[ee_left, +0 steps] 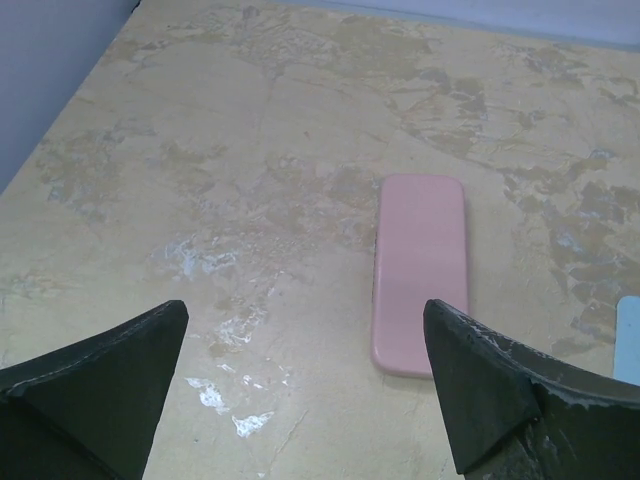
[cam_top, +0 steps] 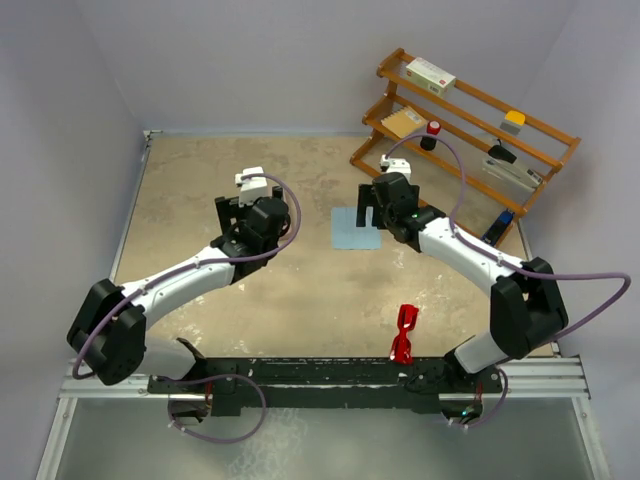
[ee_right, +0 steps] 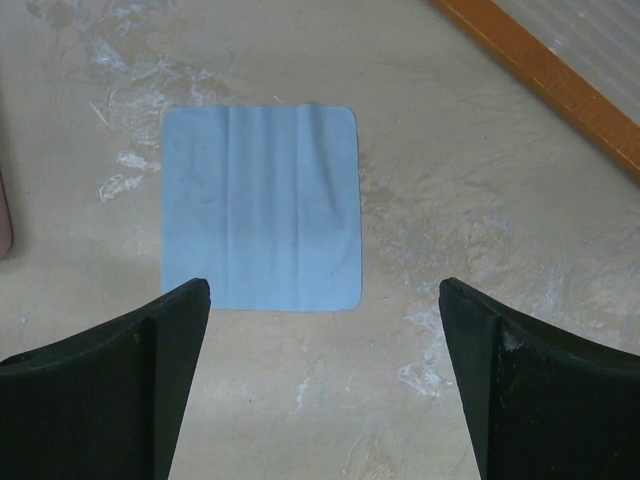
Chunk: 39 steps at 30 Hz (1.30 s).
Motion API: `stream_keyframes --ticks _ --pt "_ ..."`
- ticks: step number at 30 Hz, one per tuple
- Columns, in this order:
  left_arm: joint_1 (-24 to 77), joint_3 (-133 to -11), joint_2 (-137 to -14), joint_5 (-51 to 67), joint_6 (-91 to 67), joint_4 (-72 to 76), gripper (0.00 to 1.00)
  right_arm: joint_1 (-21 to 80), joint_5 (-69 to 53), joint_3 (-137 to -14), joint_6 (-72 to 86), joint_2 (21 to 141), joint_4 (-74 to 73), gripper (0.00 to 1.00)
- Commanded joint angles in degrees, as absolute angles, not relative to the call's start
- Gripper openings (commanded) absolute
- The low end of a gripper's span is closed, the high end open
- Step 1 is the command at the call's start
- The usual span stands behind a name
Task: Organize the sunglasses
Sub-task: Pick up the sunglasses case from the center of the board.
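Red glossy plastic marks the sunglasses (cam_top: 404, 333), which lie on the worktop (cam_top: 200, 180) close to its near edge, just beside the base of the right arm and well apart from both end effectors. In the top view I cannot tell if their temples are folded.

The left end effector (ee_left: 305, 335) hangs released and holds nothing, with the pink case (ee_left: 420, 272) lying flat a little ahead of it. The case looks closed from this view. The right end effector (ee_right: 322, 300) is also released and empty, and it hovers over the light blue cloth (ee_right: 260, 205).

I judge that the task is not yet begun and that the first step is to fetch the sunglasses. The right arm is the natural one for this, but it must fold back strongly toward its own base, so a slow approach from above seems wise. The jaws should close across the narrow width of the frame, near the bridge, not along its length. The plastic is smooth and thin, so it may slip or turn if the fingers catch only one lens. A centred, gentle grip is better than a hard one.

Meanwhile the left arm is well placed for the case, which probably needs its lid opened first.
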State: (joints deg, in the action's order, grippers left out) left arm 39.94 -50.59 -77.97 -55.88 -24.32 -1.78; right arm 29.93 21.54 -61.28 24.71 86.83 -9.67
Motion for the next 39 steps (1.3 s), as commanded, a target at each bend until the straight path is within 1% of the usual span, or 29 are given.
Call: stream_keyframes --ticks 1,6,13,17,19,22,24,29,32,39 --pt "40.2 -52.8 -79.6 -59.7 -24.8 -0.6 1.00 29.9 23.3 -64.5 23.0 87.6 -10.0 0.97" --pt "40.2 -54.6 -81.1 -59.0 -24.9 -3.2 1.00 30.1 24.5 -66.4 22.5 89.2 -12.3 0.97" --pt "40.1 -53.0 -79.0 -57.6 -23.2 0.0 1.00 30.1 25.0 -66.2 21.5 88.6 -10.9 0.99" --pt "39.3 -51.7 -78.6 -60.7 -23.1 1.8 1.00 30.1 24.6 -67.4 21.4 89.7 -11.2 0.97" --pt "36.8 -51.6 -78.1 -58.2 -26.5 -0.3 1.00 30.3 23.8 -68.5 21.5 90.5 -11.4 0.95" --pt "29.8 -50.3 -76.0 -47.6 -33.4 -3.3 1.00 31.9 22.8 -72.8 20.9 93.2 -13.6 0.95" --pt "25.9 -48.3 -74.5 -43.5 -35.5 -3.3 1.00 33.7 23.2 -76.9 20.0 96.0 -16.2 0.95" --pt "24.3 -49.0 -74.3 -47.0 -36.1 -8.8 1.00 37.1 20.8 -85.4 18.5 102.6 -17.8 0.94" --pt "23.9 -49.1 -74.1 -46.8 -37.0 -10.5 1.00 38.4 17.9 -90.4 18.6 106.6 -19.1 0.93" --pt "19.3 -46.0 -70.6 -42.2 -39.9 -8.6 1.00 42.1 16.5 -102.7 18.1 116.6 -23.9 0.93"
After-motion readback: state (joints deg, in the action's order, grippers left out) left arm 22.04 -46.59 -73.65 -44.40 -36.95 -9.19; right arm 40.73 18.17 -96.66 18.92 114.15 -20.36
